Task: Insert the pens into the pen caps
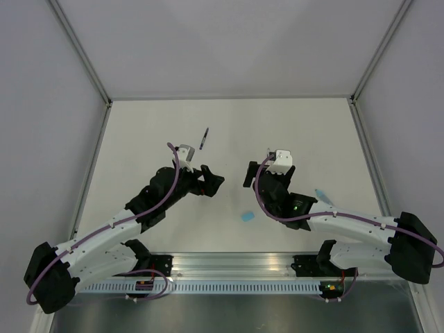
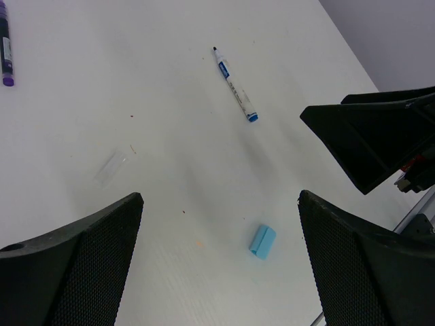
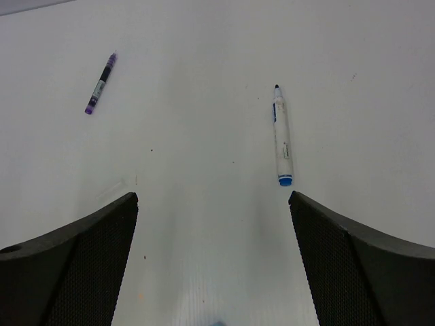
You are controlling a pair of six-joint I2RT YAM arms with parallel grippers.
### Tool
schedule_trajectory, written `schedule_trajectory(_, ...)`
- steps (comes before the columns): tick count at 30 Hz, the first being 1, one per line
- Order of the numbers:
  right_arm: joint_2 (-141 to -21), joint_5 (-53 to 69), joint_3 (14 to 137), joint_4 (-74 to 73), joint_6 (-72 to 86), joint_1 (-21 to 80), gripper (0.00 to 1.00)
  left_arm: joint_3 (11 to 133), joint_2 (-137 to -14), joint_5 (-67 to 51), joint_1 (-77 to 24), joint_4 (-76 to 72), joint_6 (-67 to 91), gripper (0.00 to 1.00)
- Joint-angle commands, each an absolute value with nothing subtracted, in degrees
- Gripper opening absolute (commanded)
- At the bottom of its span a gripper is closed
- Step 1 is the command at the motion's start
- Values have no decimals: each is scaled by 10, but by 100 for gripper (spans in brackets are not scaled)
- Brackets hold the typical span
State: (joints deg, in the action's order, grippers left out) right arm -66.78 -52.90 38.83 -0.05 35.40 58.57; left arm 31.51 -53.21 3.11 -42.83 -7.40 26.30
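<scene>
The dark pen (image 1: 204, 139) lies on the white table beyond my left gripper (image 1: 210, 182); it also shows in the left wrist view (image 2: 6, 51) and the right wrist view (image 3: 100, 85). The blue-and-white pen (image 3: 282, 136) lies uncapped just ahead of my right gripper (image 3: 212, 197), near its right finger; it also shows in the left wrist view (image 2: 234, 85). A light-blue pen cap (image 1: 248, 216) lies between the arms, below my open left gripper (image 2: 219, 197), near its right finger (image 2: 262, 241). A second light-blue cap (image 1: 322, 195) lies beside the right arm. Both grippers are open and empty.
A small clear plastic piece (image 2: 109, 168) lies on the table left of the left gripper's view, also faint in the right wrist view (image 3: 112, 190). My right gripper's fingers (image 2: 367, 142) show at the right of the left wrist view. Grey walls enclose the table.
</scene>
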Motion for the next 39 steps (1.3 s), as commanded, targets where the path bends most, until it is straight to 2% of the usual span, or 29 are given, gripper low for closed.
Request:
schedule_trajectory(1, -672, -554, 416, 1, 366, 586, 98, 316, -533, 41, -429, -95, 265, 100)
schedule_trajectory(10, -708, -601, 450, -66, 347, 580, 98, 316, -541, 46, -429, -94, 265, 100)
schedule_trajectory(15, -764, -492, 464, -79, 338, 507, 96, 316, -537, 51, -429, -92, 263, 100)
schedule_trajectory(24, -813, -367, 459, -67, 329, 393, 71, 315, -533, 58, -428, -89, 265, 100)
schedule_trajectory(35, -913, -310, 479, -32, 307, 354, 60, 318, -526, 73, -428, -78, 265, 100)
schedule_trajectory(39, -955, -308, 501, -40, 300, 354, 51, 316, -519, 76, -428, -77, 265, 100)
